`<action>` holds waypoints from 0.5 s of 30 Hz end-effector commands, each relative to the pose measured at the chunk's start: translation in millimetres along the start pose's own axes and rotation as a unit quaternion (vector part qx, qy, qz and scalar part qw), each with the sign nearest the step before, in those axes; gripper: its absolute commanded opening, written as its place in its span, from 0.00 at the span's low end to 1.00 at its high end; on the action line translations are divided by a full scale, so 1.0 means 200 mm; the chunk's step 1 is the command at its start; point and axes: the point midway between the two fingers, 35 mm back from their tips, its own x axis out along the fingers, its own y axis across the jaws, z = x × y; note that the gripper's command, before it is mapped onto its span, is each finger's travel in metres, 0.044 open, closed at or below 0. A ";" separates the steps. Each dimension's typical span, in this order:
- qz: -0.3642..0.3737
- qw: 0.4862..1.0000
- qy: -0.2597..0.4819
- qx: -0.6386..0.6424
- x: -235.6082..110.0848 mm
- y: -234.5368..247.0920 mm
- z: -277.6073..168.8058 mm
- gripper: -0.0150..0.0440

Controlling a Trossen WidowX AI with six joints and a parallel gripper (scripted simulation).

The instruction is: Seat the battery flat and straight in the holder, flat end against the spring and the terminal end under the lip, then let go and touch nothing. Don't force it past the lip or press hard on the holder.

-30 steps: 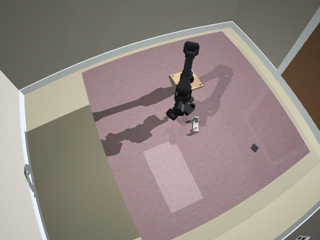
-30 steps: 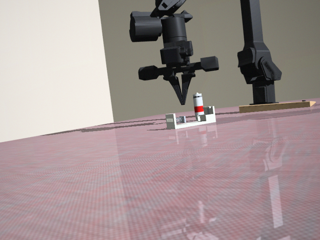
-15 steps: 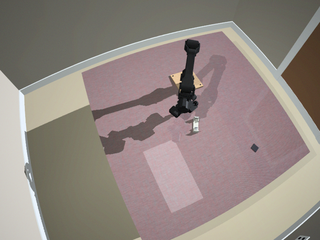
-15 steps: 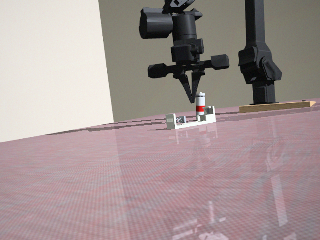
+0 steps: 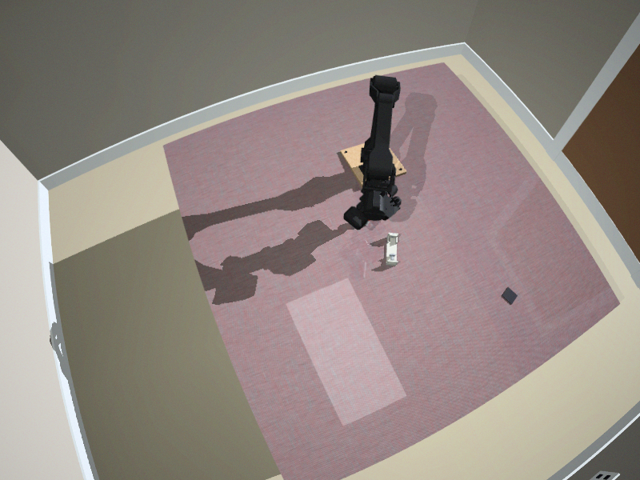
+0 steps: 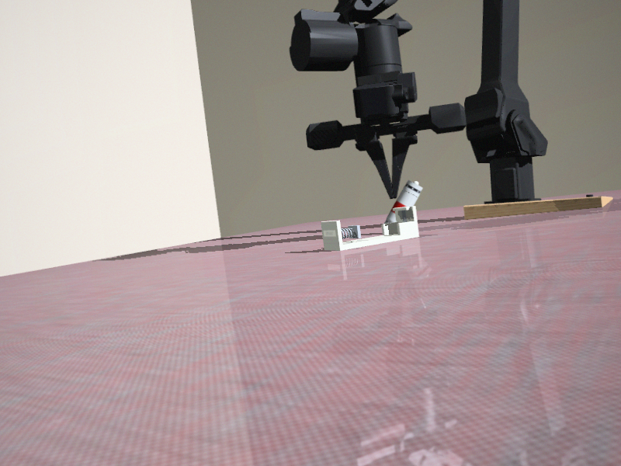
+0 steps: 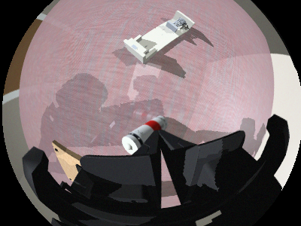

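Observation:
The white battery with a red band (image 6: 411,193) (image 7: 152,126) is tipped, terminal end up, leaning to the right in the exterior view, behind the holder's lip end. It is outside the holder and not visible in the top view. The white holder (image 5: 391,251) (image 6: 373,241) (image 7: 162,37) sits upright and empty, its spring (image 6: 349,232) (image 7: 181,24) at the end away from the battery. My gripper (image 6: 392,196) (image 7: 158,134) is shut with nothing between its fingers. Its tips are right beside the battery's upper side; contact is not certain.
The arm's wooden base plate (image 5: 351,150) (image 6: 531,207) lies behind the holder. A small dark square (image 5: 509,295) lies on the pink surface, far to the right in the top view. Pale walls (image 6: 100,125) stand around the area.

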 end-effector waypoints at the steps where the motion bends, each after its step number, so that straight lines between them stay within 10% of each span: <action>1: 0.003 1.000 0.000 0.002 0.01 0.04 -0.01 0.25; 15: 0.002 1.000 0.000 0.001 -0.23 0.05 0.00 0.25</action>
